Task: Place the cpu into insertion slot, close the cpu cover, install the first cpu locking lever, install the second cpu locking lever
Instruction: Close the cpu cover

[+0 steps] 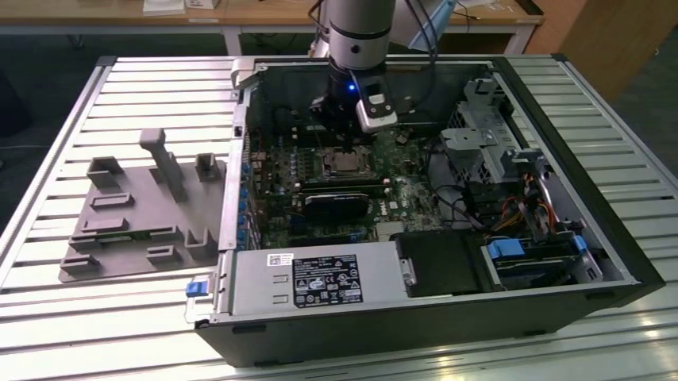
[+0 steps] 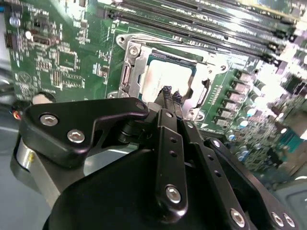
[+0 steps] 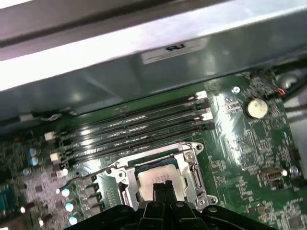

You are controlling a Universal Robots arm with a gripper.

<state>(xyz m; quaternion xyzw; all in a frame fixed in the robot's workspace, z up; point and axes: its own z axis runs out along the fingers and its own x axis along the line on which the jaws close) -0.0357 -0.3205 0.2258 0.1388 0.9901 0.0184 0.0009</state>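
Note:
The cpu (image 2: 162, 75) lies flat in the insertion slot (image 1: 341, 163) on the green board, its silver top showing through the square cut-out. The cpu cover (image 2: 131, 72) lies down around it as a silver frame. In the first wrist view the cpu (image 3: 156, 176) and cover (image 3: 193, 165) sit just beyond the fingertips, and a thin lever rod (image 3: 88, 175) angles out from the socket's side. My gripper (image 2: 171, 94) hangs just above the cpu, shut, with nothing between its black fingers. In the exterior view the gripper (image 1: 345, 136) reaches down into the open computer case.
Long memory slots (image 3: 134, 127) run beside the socket, near the case wall. A black card (image 1: 337, 205) lies in front of the socket, a power supply (image 1: 317, 282) in front of that. Drive cages and cables (image 1: 509, 159) crowd the exterior view's right. A grey fixture plate (image 1: 138, 214) lies outside the case.

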